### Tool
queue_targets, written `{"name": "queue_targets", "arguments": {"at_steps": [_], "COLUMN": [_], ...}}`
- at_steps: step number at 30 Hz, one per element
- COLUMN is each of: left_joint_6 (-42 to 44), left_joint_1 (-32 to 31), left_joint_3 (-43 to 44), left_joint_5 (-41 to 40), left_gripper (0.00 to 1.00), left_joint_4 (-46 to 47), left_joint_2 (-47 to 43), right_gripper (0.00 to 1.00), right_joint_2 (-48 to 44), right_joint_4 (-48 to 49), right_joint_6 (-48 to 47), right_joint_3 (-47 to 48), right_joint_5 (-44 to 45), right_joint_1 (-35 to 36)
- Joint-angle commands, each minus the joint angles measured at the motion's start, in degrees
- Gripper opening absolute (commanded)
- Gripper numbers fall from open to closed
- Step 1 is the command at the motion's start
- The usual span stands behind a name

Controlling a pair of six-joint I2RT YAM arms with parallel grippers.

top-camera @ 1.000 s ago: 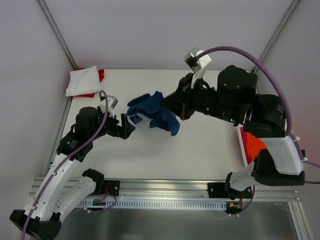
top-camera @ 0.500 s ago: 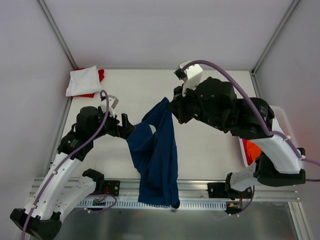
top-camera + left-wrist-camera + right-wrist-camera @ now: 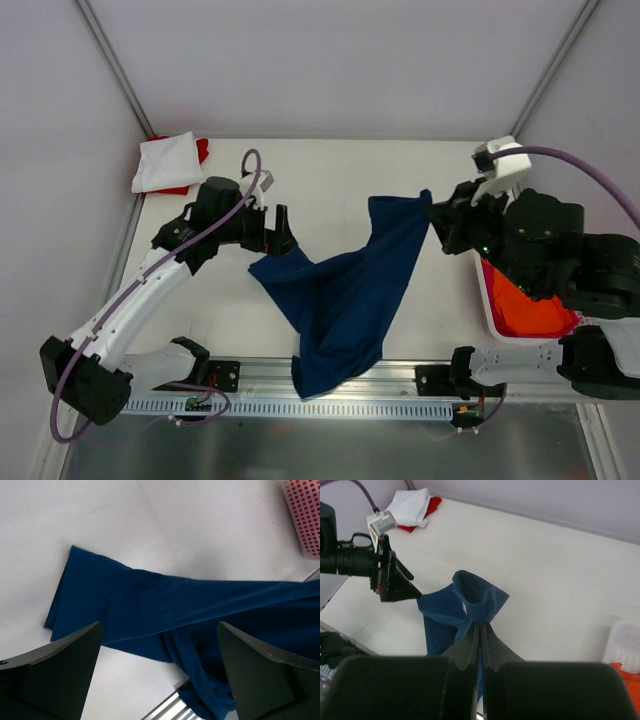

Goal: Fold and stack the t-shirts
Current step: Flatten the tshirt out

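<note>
Top external view: my right pincer [image 3: 432,212] grips the navy tee [image 3: 345,290], which trails onto the surface [image 3: 330,170], so I think the open left pincer [image 3: 283,243] must catch a corner to spread it.

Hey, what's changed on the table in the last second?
The right gripper, shut on the navy t-shirt, swung rightward, stretching the bunched cloth into a long sheet draping over the near edge of the table. The left gripper, open and empty, moved farther in, over the shirt's left corner. The white t-shirt and red t-shirt at the far left corner stayed put.
</note>
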Motion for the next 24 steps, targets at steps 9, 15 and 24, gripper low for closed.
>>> {"name": "queue_targets", "arguments": {"at_steps": [9, 15, 24], "left_joint_6": [-4.88, -4.0, -16.19], "left_joint_1": [-18.26, -20.12, -20.64], "left_joint_3": [8.02, 5.21, -3.84], "left_joint_5": [-17.33, -20.84, -34.29], "left_gripper": [0.99, 0.99, 0.99], "left_joint_4": [4.18, 5.77, 5.86], "left_joint_2": [17.36, 20.44, 25.1], "right_gripper": [0.0, 0.0, 0.0], "right_joint_2": [-4.35, -6.11, -8.13], "right_joint_4": [-8.69, -8.87, -8.87], "right_joint_6": [3.79, 3.79, 4.84], "right_joint_3": [0.47, -1.55, -4.88], "right_joint_5": [18.18, 20.02, 20.12], "right_joint_1": [0.11, 0.02, -0.68]}}
